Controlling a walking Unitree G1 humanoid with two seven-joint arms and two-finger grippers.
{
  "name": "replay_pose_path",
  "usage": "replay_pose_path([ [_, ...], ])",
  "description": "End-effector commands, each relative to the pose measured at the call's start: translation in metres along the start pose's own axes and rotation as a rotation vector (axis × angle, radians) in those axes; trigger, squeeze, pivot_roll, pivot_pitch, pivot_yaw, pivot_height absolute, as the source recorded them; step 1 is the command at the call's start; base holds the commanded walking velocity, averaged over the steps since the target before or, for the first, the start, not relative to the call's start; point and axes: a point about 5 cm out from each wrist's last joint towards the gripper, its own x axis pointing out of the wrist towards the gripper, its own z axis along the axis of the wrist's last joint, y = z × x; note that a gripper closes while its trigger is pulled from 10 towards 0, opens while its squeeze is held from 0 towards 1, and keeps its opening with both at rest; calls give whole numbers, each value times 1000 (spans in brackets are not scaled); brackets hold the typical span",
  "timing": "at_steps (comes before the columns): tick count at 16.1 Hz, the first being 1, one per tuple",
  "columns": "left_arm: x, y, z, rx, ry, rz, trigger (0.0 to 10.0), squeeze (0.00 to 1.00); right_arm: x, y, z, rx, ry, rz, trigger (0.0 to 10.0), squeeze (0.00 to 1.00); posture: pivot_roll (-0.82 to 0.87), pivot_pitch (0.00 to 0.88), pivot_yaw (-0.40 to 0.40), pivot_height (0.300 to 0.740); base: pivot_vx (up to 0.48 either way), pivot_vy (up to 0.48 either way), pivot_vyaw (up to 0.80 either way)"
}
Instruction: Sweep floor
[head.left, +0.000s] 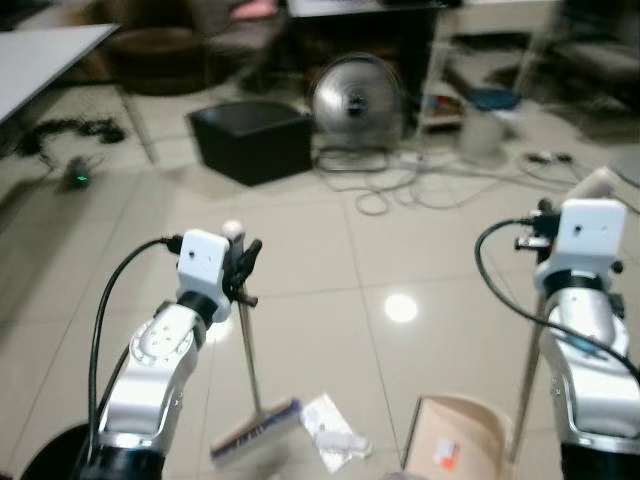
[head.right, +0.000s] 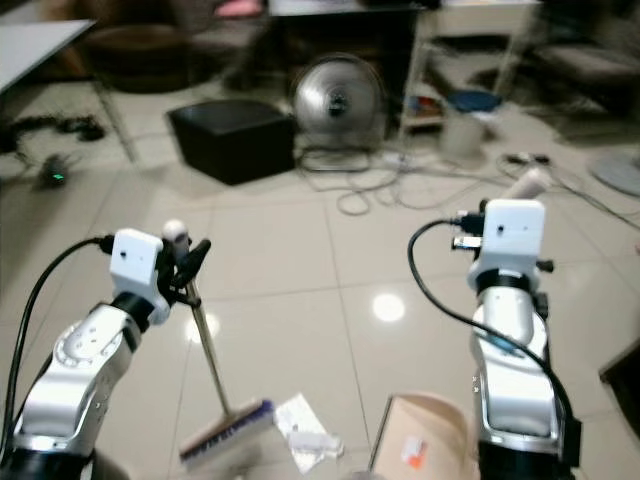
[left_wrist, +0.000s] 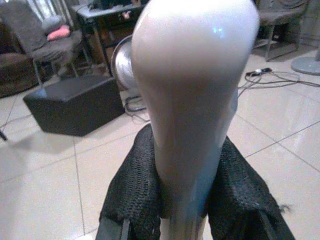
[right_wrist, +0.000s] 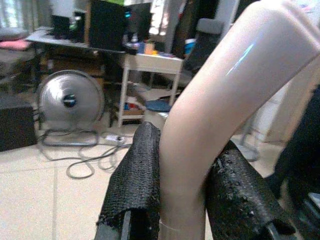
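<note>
The left gripper (head.left: 243, 262) clamps the top of the broom (head.left: 250, 350), whose handle runs nearly upright, bristles on the tiles beside a crumpled wrapper (head.left: 335, 430). The right gripper (right_wrist: 187, 185) grips the dustpan (head.left: 455, 440) handle, which stands nearly upright, pan on the floor.

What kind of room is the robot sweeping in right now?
Probably a lived-in home room, perhaps a living room or workroom. It has a glossy pale tiled floor, a round silver floor fan with loose white cables beside it, a black box-shaped footstool, and a grey chair with a pink cushion.
</note>
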Motion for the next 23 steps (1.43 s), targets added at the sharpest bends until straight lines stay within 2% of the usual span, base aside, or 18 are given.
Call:
replay_pose_path([
  [1, 2, 4, 10, 2, -47, 29, 10000, 0, 2, -3, 8, -17, -35, -6, 10000, 0, -12, 0, 53, 740, 0, 0, -800],
  [5, 3, 6, 10, -12, -60, 69, 10000, 0, 6, 2, 14, -31, -103, 33, 10000, 0, -13, 0, 51, 740, 0, 0, -800],
  [8, 1, 9, 17, -34, -108, 138, 10000, 0, 9, 31, 32, 106, -202, 232, 10000, 0, 2, 0, 45, 740, 0, 0, 0],
  [9, 0, 10, 18, -26, -109, 150, 10000, 0, 8, 40, 34, 86, -208, 280, 10000, 0, 3, 0, 44, 740, 0, 0, 0],
  [13, -1, 9, 24, 7, -142, 170, 10000, 0, 4, 58, 33, 45, -233, 370, 10000, 0, 8, 0, 43, 740, 0, 0, 688],
  [15, -2, 9, 26, 13, -149, 175, 10000, 0, 2, 59, 31, 53, -234, 380, 10000, 0, 14, 0, 47, 740, 135, 0, 800],
  [17, -2, 9, 26, 23, -151, 171, 10000, 0, -1, 60, 27, 69, -231, 387, 10000, 0, 13, 0, 48, 740, 311, 0, 0],
  [20, -1, 7, 24, -8, -147, 165, 10000, 0, -5, 54, 8, 108, -134, 356, 10000, 0, 8, 0, 53, 740, 106, 0, 0],
  [22, 0, 8, 23, 10, -136, 170, 10000, 0, -5, 52, 7, 106, -135, 351, 10000, 0, 8, 0, 53, 740, 0, 0, 0],
  [23, 0, 8, 23, 5, -135, 173, 10000, 0, -3, 50, 8, 72, -155, 324, 10000, 0, 3, 0, 60, 740, 0, 0, 0],
])
